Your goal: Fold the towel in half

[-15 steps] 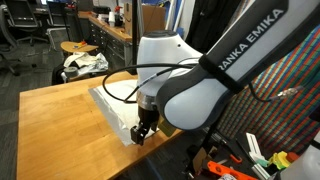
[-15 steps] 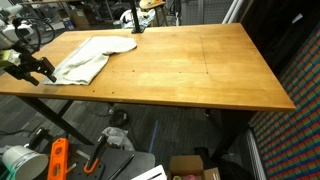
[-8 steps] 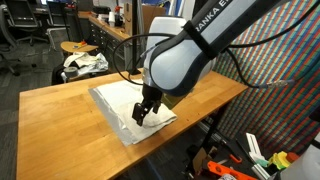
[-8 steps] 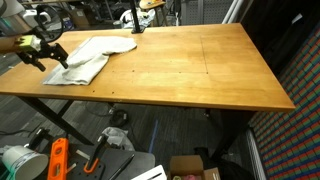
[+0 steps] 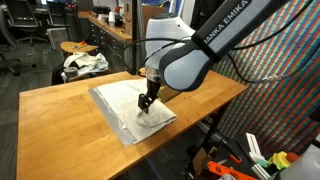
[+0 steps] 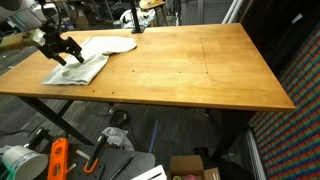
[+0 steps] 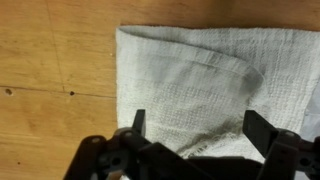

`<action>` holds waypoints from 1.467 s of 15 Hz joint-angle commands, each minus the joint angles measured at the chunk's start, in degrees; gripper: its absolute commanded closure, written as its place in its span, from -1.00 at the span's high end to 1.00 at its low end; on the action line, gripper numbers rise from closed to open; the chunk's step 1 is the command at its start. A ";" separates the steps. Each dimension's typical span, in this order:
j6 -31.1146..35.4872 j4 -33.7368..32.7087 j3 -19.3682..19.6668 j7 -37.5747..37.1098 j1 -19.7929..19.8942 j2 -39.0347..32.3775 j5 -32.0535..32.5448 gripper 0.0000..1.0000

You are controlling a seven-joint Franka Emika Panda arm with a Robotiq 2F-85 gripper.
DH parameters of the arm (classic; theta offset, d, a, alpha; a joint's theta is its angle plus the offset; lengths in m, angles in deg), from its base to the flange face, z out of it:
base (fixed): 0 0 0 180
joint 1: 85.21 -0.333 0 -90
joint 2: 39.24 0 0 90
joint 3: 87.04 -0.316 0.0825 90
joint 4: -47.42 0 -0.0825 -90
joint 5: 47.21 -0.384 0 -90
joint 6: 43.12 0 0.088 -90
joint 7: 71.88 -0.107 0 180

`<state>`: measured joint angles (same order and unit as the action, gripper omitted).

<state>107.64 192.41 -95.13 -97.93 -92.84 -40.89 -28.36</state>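
My claw (image 5: pixel 146 103) hangs wide open and empty over the towel (image 5: pixel 118 106). In the wrist view my two fingers (image 7: pixel 138 124) stand far apart at 6 o'clock, with cloth showing between them. The towel lies on the wooden table (image 5: pixel 55 110) with one layer doubled over another; in the wrist view its rounded top corner points toward 3 o'clock and bare wood shows at 9 o'clock.

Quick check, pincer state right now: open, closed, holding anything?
Pincer: open, jaws wide apart, gripping nothing; it hangs over the towel.
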 commanded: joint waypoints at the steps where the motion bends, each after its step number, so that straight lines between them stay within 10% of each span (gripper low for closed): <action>1: -4.25 -3.22 -0.14 -3.48 -1.51 -2.76 1.11 1.00; 21: -2.03 -4.14 -3.25 16.55 -3.41 -7.11 -17.89 1.00; 22: -2.55 -4.44 -3.28 17.49 -3.52 -7.39 -18.31 0.50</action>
<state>104.67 187.96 -97.66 -84.46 -96.57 -48.96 -43.44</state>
